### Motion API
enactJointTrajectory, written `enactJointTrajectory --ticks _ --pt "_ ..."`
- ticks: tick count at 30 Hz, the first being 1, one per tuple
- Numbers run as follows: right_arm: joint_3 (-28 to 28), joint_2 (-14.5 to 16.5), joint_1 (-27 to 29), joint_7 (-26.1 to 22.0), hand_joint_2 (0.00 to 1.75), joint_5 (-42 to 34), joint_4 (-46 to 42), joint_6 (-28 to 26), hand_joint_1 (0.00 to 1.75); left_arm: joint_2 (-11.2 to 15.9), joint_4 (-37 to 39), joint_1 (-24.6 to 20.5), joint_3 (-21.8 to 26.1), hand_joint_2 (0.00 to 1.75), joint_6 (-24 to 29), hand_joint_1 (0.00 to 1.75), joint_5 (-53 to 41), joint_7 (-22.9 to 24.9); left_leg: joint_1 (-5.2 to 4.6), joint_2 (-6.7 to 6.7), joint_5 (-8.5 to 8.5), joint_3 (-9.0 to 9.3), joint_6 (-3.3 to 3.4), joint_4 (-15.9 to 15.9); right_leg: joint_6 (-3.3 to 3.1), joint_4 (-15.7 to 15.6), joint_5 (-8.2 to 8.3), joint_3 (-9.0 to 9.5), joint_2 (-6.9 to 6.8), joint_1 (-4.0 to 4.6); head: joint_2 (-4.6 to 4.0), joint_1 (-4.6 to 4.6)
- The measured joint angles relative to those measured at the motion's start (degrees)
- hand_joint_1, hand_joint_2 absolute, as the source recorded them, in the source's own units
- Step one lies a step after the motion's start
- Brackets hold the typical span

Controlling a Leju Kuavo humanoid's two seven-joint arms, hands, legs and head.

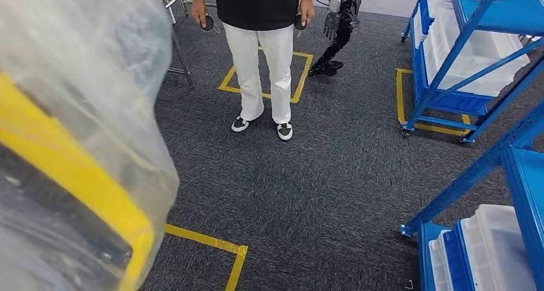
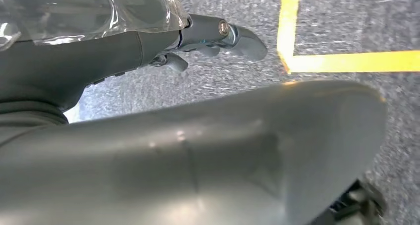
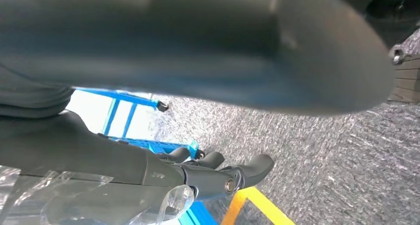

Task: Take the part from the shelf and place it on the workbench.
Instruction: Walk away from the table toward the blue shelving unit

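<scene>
Left wrist view is showing the left hand with its dark fingers lying along crinkled clear wrap, open and holding nothing; the thick grey thumb is looming across the near side. In the right wrist view the right hand is open and empty too, its fingers extending past the edge of the plastic film. So both hands are empty. In the head view the part, a yellow and black thing inside a cloudy bag, is close to the camera, off the shelf, with grey carpet below.

No workbench is showing, and no carrying is under way. A person is standing ahead on the carpet, near yellow floor tape. Carrying the part well means keeping even pressure from both sides, since slick film can slide, holding the load level, and turning slowly, as the bag is blocking much of the forward sight.
</scene>
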Motion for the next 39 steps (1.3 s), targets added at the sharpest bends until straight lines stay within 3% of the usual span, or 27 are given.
enactJointTrajectory --ticks 2,4,6,7,8,9,11,13,15,17,18,20,21,22,23,24,26,28,31,33,35,36,37,38,39 --pt "0.0 0.16 -0.05 0.31 0.0 0.08 0.23 0.19 0.0 -0.09 0.0 -0.11 0.03 0.0 0.16 0.0 -0.03 -0.42 0.41 -2.34 -1.81 -0.77 -0.74 2.22 -0.87 -0.17 0.39 -0.24 1.15 -0.09 0.0 0.01" --pt "0.0 0.36 -0.19 0.36 0.0 0.04 0.34 0.44 0.0 -0.14 0.0 0.1 0.04 0.0 0.15 0.0 -0.14 -0.47 0.6 -5.32 -5.93 -3.84 -1.1 9.34 -1.49 -0.2 0.78 -0.63 2.65 -0.18 0.0 -0.02" --pt "0.0 0.57 -0.25 0.17 0.0 -0.19 0.45 0.73 0.0 -0.17 0.0 0.44 0.03 0.0 0.11 0.0 -0.2 -0.19 0.67 -6.07 -8.97 -7.32 -1.13 16.92 -1.84 -0.19 1.14 -1.11 4.49 -0.1 0.0 -0.03" --pt "0.0 0.64 -0.21 0.05 0.0 -0.34 0.52 0.91 0.0 -0.19 0.0 0.55 0.02 0.0 0.09 0.0 -0.25 0.0 0.7 -6.19 -8.98 -7.93 -1.1 18.17 -1.89 -0.18 1.3 -1.27 5.42 -0.07 0.0 -0.03" --pt "0.0 0.69 -0.16 -0.07 0.0 -0.53 0.58 1.09 0.0 -0.2 0.0 0.59 0.02 0.0 0.08 0.0 -0.32 0.13 0.73 -6.36 -7.84 -7.34 -1.0 16.94 -1.86 -0.18 1.46 -1.38 6.34 -0.05 0.0 -0.04" --pt "0.0 0.73 -0.11 -0.22 0.0 -0.74 0.63 1.24 0.0 -0.2 0.0 0.57 0.03 0.0 0.07 0.0 -0.39 0.2 0.75 -6.83 -5.87 -5.66 -0.81 13.44 -1.73 -0.18 1.61 -1.43 7.26 -0.05 0.0 -0.04" --pt "0.0 0.87 -0.09 -0.66 0.0 -1.19 0.64 1.4 0.0 -0.14 0.0 0.45 0.04 0.0 0.07 0.0 -0.48 0.18 0.65 -9.27 -1.98 -1.42 -0.19 4.53 -1.34 -0.13 1.9 -1.53 8.83 -0.02 0.0 -0.04" --pt "0.0 1.04 -0.13 -1.04 0.0 -1.54 0.65 1.36 0.0 -0.06 0.0 0.31 0.04 0.0 0.08 0.0 -0.44 0.06 0.38 -10.89 -0.52 0.38 0.28 0.24 -0.74 -0.13 2.21 -1.8 9.98 0.03 0.0 -0.02" --pt "0.0 1.11 -0.01 -1.21 0.0 -1.78 0.74 1.28 0.0 -0.09 0.0 0.16 0.05 0.0 0.09 0.0 -0.3 -0.03 0.19 -10.19 -0.21 0.29 0.7 -0.1 -0.01 -0.33 2.57 -2.11 10.86 0.0 0.0 0.02" --pt "0.0 1.1 0.1 -1.26 0.0 -2.03 0.97 1.18 0.0 -0.19 0.0 -0.01 0.07 0.0 0.12 0.0 -0.12 -0.16 0.3 -9.04 0.5 0.3 1.46 -0.64 0.44 0.89 1.69 -2.84 9.15 -0.04 -0.01 0.07" --pt "0.0 1.11 0.07 -1.31 0.0 -2.11 1.07 1.13 0.0 -0.22 0.0 -0.01 0.08 0.0 0.13 0.0 -0.03 -0.23 0.38 -8.31 0.84 0.25 1.85 -0.94 0.62 3.13 0.18 -3.89 7.48 0.01 -0.01 0.15" --pt "0.0 1.16 -0.07 -1.41 0.0 -2.16 1.13 1.08 0.0 -0.22 0.0 0.24 0.09 0.0 0.13 0.0 0.05 -0.35 0.28 -6.65 1.05 0.0 2.22 -1.06 0.96 10.92 -4.26 -7.28 4.36 0.0 -0.01 0.3" --pt "0.0 1.2 -0.11 -1.46 0.0 -2.19 1.13 1.07 0.0 -0.22 0.0 0.41 0.09 0.0 0.12 0.0 0.07 -0.35 0.21 -5.73 1.07 -0.1 2.26 -1.05 1.2 14.69 -5.95 -8.86 3.8 -0.09 -0.01 0.3" --pt "0.0 1.22 -0.1 -1.48 0.0 -2.23 1.14 1.03 0.0 -0.22 0.0 0.53 0.09 0.0 0.1 0.0 0.04 -0.34 0.18 -4.83 1.07 -0.18 2.26 -1.03 1.44 16.82 -6.62 -9.6 3.53 -0.21 0.0 0.3" --pt "0.0 1.23 -0.06 -1.49 0.0 -2.28 1.17 0.99 0.0 -0.22 0.0 0.58 0.09 0.0 0.09 0.0 0.01 -0.32 0.21 -4.02 1.05 -0.23 2.22 -1.0 1.67 16.68 -6.19 -9.16 3.31 -0.35 0.0 0.3" --pt "0.0 1.23 -0.03 -1.5 0.0 -2.37 1.22 0.96 0.0 -0.23 0.0 0.56 0.09 0.0 0.08 0.0 -0.02 -0.25 0.27 -3.28 0.99 -0.22 2.11 -0.92 1.86 14.07 -4.81 -7.46 2.87 -0.49 0.0 0.3" --pt "0.0 1.27 -0.1 -1.57 0.0 -2.61 1.32 0.91 0.0 -0.2 0.0 0.49 0.09 0.0 0.08 0.0 -0.03 -0.01 0.26 -2.0 0.65 -0.19 1.6 -0.51 2.09 5.64 -1.66 -2.45 0.41 -0.63 0.0 0.33" --pt "0.0 1.36 -0.26 -1.69 0.0 -2.87 1.38 0.9 0.0 -0.13 0.0 0.44 0.09 0.0 0.08 0.0 0.01 0.2 0.03 -0.91 0.19 -0.13 0.81 -0.02 1.42 0.7 -0.36 0.17 -1.28 -0.49 0.0 0.25" --pt "0.0 1.39 -0.23 -1.75 0.0 -3.1 1.49 0.81 0.0 -0.09 0.0 0.18 0.1 0.0 0.08 0.0 -0.01 0.24 0.23 0.36 -0.14 0.12 -0.26 0.24 -0.14 0.21 -0.15 -0.04 0.16 -0.15 0.0 0.12" --pt "0.0 1.38 -0.26 -1.75 0.0 -3.24 1.55 0.79 0.0 -0.09 0.0 0.04 0.1 0.0 0.07 0.0 -0.04 0.22 0.64 -1.9 -2.34 -0.99 -0.85 3.21 -0.92 0.04 0.25 -0.2 1.36 -0.28 0.01 0.07" --pt "0.0 1.39 -0.39 -1.79 0.0 -3.33 1.58 0.79 0.0 -0.1 0.0 0.19 0.09 0.0 0.06 0.0 -0.05 0.22 0.87 -5.13 -6.57 -4.44 -1.2 10.98 -1.44 0.04 0.58 -0.55 2.77 -0.26 0.01 -0.03" --pt "0.0 1.4 -0.42 -1.81 0.0 -3.34 1.59 0.79 0.0 -0.11 0.0 0.35 0.09 0.0 0.05 0.0 -0.05 0.24 0.89 -5.79 -8.27 -6.38 -1.26 15.13 -1.59 0.05 0.7 -0.71 3.56 -0.18 0.01 -0.04" --pt "0.0 1.41 -0.41 -1.82 0.0 -3.34 1.61 0.8 0.0 -0.11 0.0 0.49 0.09 0.0 0.05 0.0 -0.04 0.25 0.89 -6.1 -9.05 -7.75 -1.25 17.93 -1.65 0.06 0.79 -0.82 4.4 -0.11 0.01 -0.05" --pt "0.0 1.41 -0.35 -1.82 0.0 -3.34 1.63 0.81 0.0 -0.1 0.0 0.6 0.09 0.0 0.05 0.0 -0.05 0.27 0.88 -6.3 -8.56 -8.06 -1.16 18.39 -1.62 0.07 0.88 -0.87 5.3 -0.06 0.01 -0.06" --pt "0.0 1.41 -0.3 -1.83 0.0 -3.34 1.66 0.81 0.0 -0.1 0.0 0.63 0.09 0.0 0.05 0.0 -0.05 0.28 0.88 -6.54 -6.99 -7.23 -1.0 16.39 -1.54 0.08 0.97 -0.87 6.19 -0.03 0.01 -0.06"
